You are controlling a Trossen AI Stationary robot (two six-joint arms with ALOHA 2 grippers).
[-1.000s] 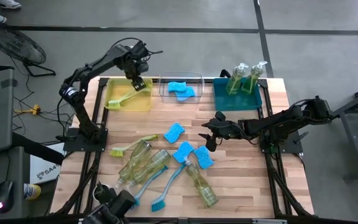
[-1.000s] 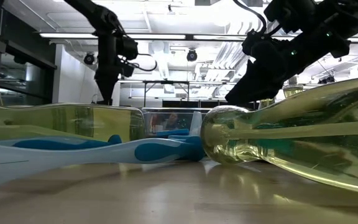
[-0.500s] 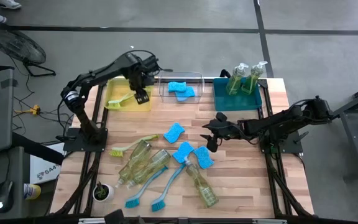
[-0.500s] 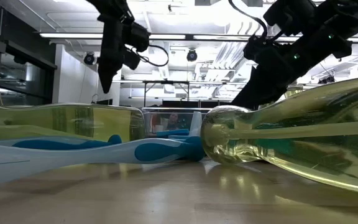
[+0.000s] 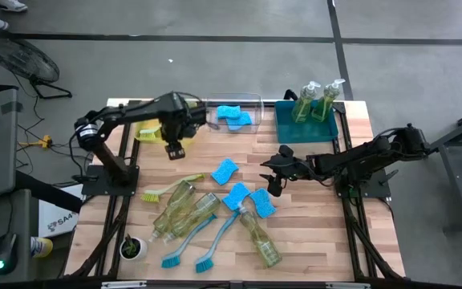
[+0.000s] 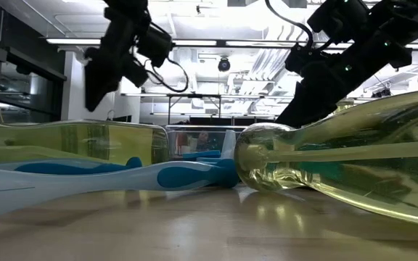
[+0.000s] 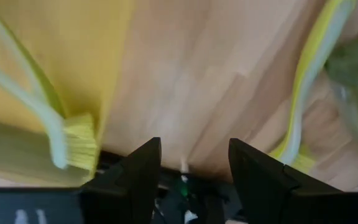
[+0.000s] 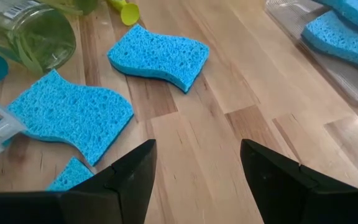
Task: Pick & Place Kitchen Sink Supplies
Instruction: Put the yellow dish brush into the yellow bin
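Note:
My left gripper [image 5: 175, 150] [image 7: 194, 146] hangs open and empty over bare wood, pointing down, just in front of the yellow bin [image 5: 152, 135]. A yellow-green brush [image 5: 152, 128] [image 7: 55, 124] lies in that bin. My right gripper [image 5: 272, 183] [image 8: 197, 149] stands open above the table, right of centre, slanting down toward the blue sponges [image 8: 160, 56] [image 8: 70, 112] that lie flat there. Soap bottles [image 5: 184, 210] [image 5: 260, 238] lie on their sides in the near middle. Among them lie blue brushes [image 5: 215, 239] and a yellow-green brush [image 5: 165, 190] [image 7: 309, 87].
A clear bin [image 5: 251, 103] at the back holds two sponges. Beside it a teal bin [image 5: 287, 128] holds two upright soap bottles [image 5: 318, 100]. A small potted plant [image 5: 133, 247] stands at the near left corner. Bare wood lies between the bins and the pile.
My left gripper has come away from above the yellow bin toward the table's near edge, sinking a little and turning, with nothing in it. The brush stays in the bin.

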